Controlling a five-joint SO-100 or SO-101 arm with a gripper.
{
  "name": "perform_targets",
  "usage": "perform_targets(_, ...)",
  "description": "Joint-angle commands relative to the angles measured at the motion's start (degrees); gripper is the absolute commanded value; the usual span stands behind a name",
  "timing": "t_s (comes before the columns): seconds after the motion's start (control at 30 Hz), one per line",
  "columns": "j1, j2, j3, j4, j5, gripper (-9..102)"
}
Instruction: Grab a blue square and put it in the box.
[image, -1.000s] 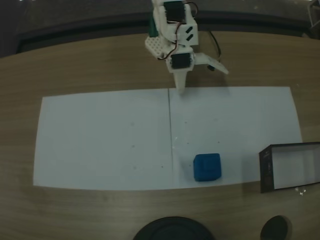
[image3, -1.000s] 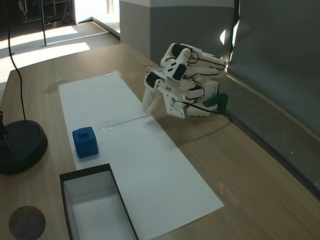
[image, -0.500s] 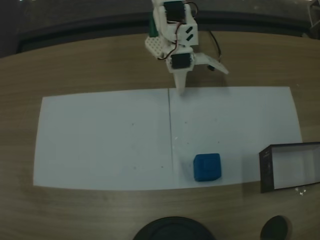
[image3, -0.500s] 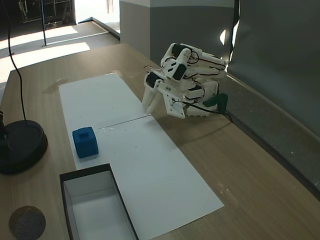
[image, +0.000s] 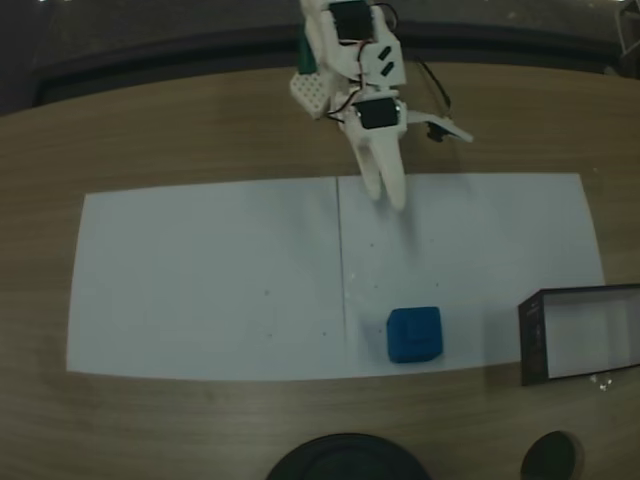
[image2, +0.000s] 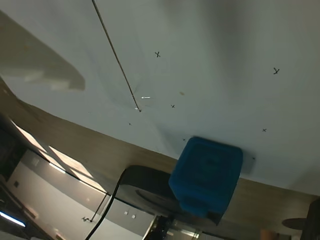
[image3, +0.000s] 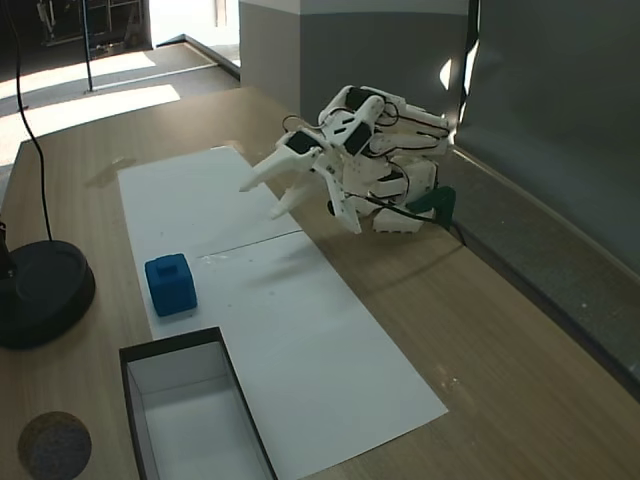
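Arm raised over the paper, cube waiting on the bench.
The hand (image3: 262, 198) hangs above the white paper (image: 200, 280) with its fingers spread wide, grasping nothing. The blue square (image: 414, 333) sits on the paper, well apart from the hand and near the box (image: 532, 340), which stands at the paper's end.

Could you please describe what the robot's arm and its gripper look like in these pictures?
The arm is built from white plastic segments with black servo blocks set into the joints. Thin dark cables loop along it, and a green part sits at its base. The gripper ends in two long, tapered white fingers; in a fixed view from above, black slot-shaped marks show on the white shell above a black servo.
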Motion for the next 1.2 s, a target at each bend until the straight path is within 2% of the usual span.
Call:
perform_targets(0.0, 0.7, 1.32, -7.47, -1.23, 0.09, 31)
perform_targets(0.23, 0.79, -11.87, -20.57, -1.67, 0.18, 29)
perform_targets(0.47, -0.88, -43.24, -42.1, -1.14, 0.26, 30)
perform_targets(0.57, -0.88, -56.69, -51.77, -0.44, 2.9, 34)
perform_targets(0.67, -1.14, -69.52, -62.49, 3.87, 5.45, 38)
perform_targets(0.9, -2.55, -95.89, -82.79, 13.45, 5.8, 38)
perform_targets(1.17, -2.11, -116.28, -99.49, 19.95, 7.65, 38)
